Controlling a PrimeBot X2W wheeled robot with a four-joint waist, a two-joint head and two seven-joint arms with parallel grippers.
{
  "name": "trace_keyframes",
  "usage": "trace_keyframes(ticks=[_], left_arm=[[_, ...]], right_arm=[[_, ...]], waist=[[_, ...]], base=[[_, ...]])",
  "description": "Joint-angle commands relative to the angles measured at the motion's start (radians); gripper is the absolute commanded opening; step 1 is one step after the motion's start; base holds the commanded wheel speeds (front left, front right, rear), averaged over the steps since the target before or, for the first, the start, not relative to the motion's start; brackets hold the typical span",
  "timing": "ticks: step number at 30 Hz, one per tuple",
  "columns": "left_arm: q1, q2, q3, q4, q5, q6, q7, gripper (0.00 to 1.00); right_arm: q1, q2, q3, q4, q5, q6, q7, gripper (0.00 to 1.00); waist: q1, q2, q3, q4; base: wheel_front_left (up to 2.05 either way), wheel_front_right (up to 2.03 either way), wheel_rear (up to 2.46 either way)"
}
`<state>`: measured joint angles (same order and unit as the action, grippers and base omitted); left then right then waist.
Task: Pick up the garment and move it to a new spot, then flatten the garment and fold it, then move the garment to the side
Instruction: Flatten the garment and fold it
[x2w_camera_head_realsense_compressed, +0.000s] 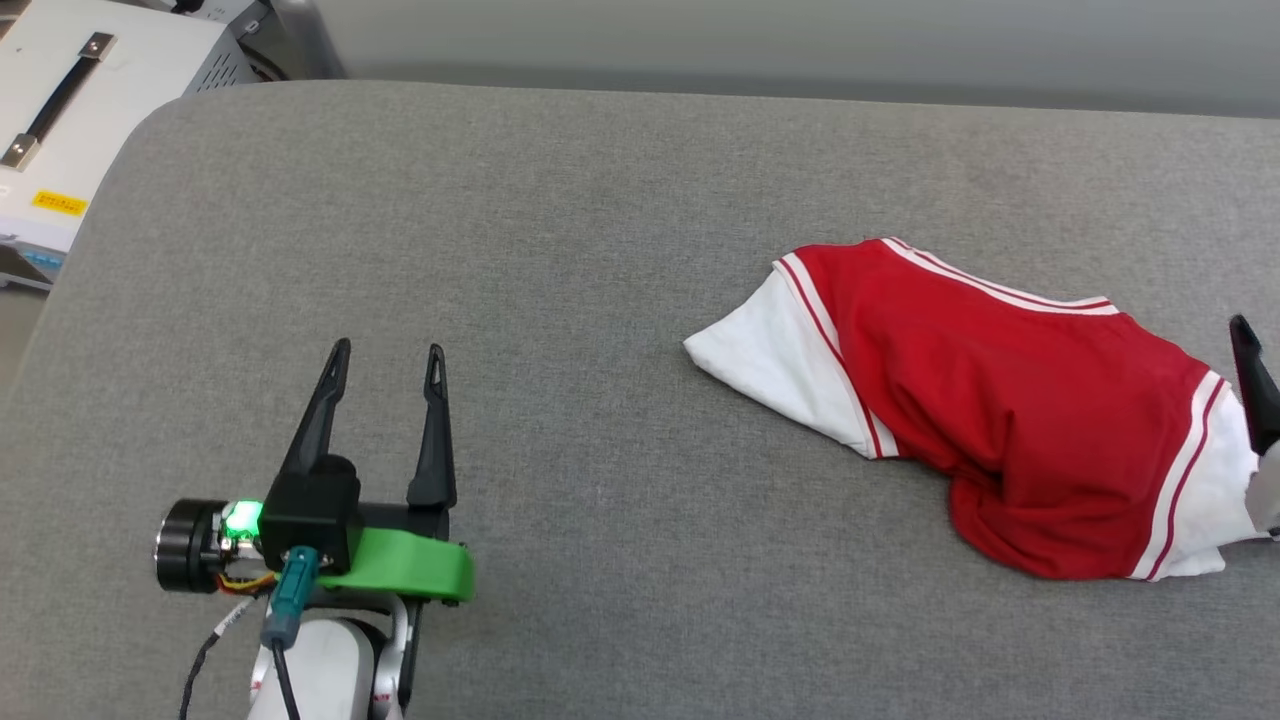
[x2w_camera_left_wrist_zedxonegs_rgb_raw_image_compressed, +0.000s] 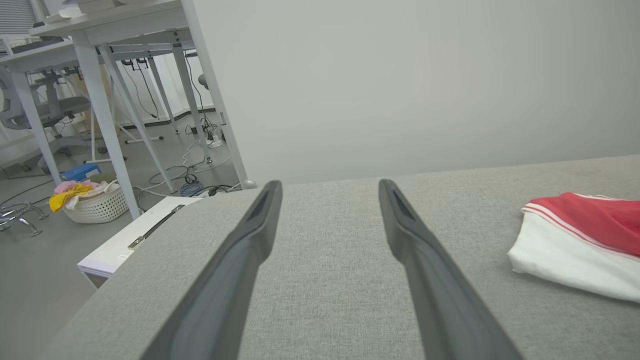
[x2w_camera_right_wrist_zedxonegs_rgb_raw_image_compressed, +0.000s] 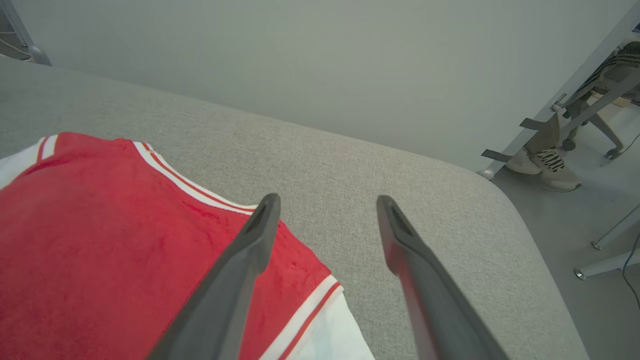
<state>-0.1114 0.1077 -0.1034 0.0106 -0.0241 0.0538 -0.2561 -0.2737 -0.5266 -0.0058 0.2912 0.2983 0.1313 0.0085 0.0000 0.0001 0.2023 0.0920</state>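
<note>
We saw the garment (x2w_camera_head_realsense_compressed: 1010, 400) stretch from ten to four o'clock; left claw (x2w_camera_head_realsense_compressed: 390, 352) and right claw (x2w_camera_right_wrist_zedxonegs_rgb_raw_image_compressed: 327, 202) stood apart, empty.

**gripcam_fan:** Light is soft and even, coming from overhead. There are no hard shadows on the grey surface (x2w_camera_head_realsense_compressed: 640, 200). The garment (x2w_camera_head_realsense_compressed: 1000, 400) only drops a thin, fuzzy shadow along its near edge.

**weave_nerd:** Agreed, the head view is crisp enough to read the fabric weave. The one hot spot is the green light (x2w_camera_head_realsense_compressed: 240, 517) behind the left gripper (x2w_camera_head_realsense_compressed: 390, 348), which is a bit blown out. The white sleeves are close to clipping too.

**gripcam_fan:** In the wrist views the fingers (x2w_camera_left_wrist_zedxonegs_rgb_raw_image_compressed: 240, 260) go soft up close. The wide lens also splays the desk legs (x2w_camera_left_wrist_zedxonegs_rgb_raw_image_compressed: 111, 145) near the left edge.

**weave_nerd:** The red looks slightly grainy in the right wrist view. The wall (x2w_camera_right_wrist_zedxonegs_rgb_raw_image_compressed: 300, 60) is flat with no glare.
</note>
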Motion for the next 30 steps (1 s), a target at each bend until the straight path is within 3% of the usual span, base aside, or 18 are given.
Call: trace_keyframes(ticks=[1,2,3,4,12,14,19,20,22,26,30], left_arm=[[-0.032,0.016,0.004,-0.003,0.008,-0.015,-0.006,1.00],[-0.048,0.026,0.004,-0.002,0.007,-0.027,-0.006,1.00],[-0.097,0.052,0.002,0.009,-0.001,-0.065,-0.006,1.00],[-0.120,0.061,0.003,0.014,-0.006,-0.082,-0.006,1.00],[-0.345,0.150,-0.065,0.138,-0.076,-0.176,0.021,1.00],[-0.412,0.166,-0.106,0.181,-0.146,-0.182,0.098,1.00],[-0.589,0.270,-0.339,0.213,-0.391,-0.184,0.399,1.00],[-0.681,0.321,-0.452,0.213,-0.536,-0.184,0.573,1.00],[-0.770,0.351,-0.555,0.218,-0.664,-0.184,0.726,1.00],[-0.872,0.372,-0.687,0.242,-0.760,-0.184,0.875,1.00],[-0.954,0.374,-0.814,0.287,-0.800,-0.184,0.952,1.00]], right_arm=[[0.002,0.043,-0.022,-0.047,-0.035,-0.001,-0.033,1.00],[0.015,0.077,-0.033,-0.091,-0.058,-0.001,-0.053,1.00],[0.058,0.161,-0.051,-0.194,-0.096,-0.001,-0.109,1.00],[0.072,0.189,-0.053,-0.228,-0.099,-0.001,-0.130,1.00],[0.163,0.304,-0.007,-0.360,-0.141,-0.001,-0.211,1.00],[0.172,0.313,0.006,-0.365,-0.149,-0.001,-0.221,1.00],[0.176,0.321,0.036,-0.358,-0.160,-0.001,-0.231,1.00],[0.162,0.323,0.043,-0.350,-0.164,-0.001,-0.237,1.00],[0.141,0.325,0.055,-0.343,-0.169,-0.001,-0.242,1.00],[0.109,0.327,0.073,-0.334,-0.179,-0.001,-0.251,1.00],[0.076,0.333,0.090,-0.321,-0.189,-0.001,-0.258,1.00]], waist=[[0.0000,-0.0001,-0.012,-0.016],[0.0000,-0.0001,-0.014,-0.019],[0.0000,-0.0001,-0.016,-0.028],[0.0000,-0.0001,-0.015,-0.031],[0.0000,-0.0001,0.005,-0.059],[0.0000,-0.0001,0.014,-0.068],[0.0000,-0.0001,0.049,-0.097],[0.0000,-0.0001,0.076,-0.115],[0.0000,-0.0001,0.107,-0.134],[0.0000,-0.0001,0.150,-0.161],[0.0000,-0.0001,0.193,-0.190]], base=[[0.00,0.00,0.00],[0.00,0.00,0.00],[0.00,0.00,0.00],[0.00,0.00,0.00],[0.00,0.00,0.00],[0.00,0.00,0.00],[0.00,0.00,0.00],[0.00,0.00,0.00],[0.00,0.00,0.00],[0.00,0.00,0.00],[0.00,0.00,0.00]])
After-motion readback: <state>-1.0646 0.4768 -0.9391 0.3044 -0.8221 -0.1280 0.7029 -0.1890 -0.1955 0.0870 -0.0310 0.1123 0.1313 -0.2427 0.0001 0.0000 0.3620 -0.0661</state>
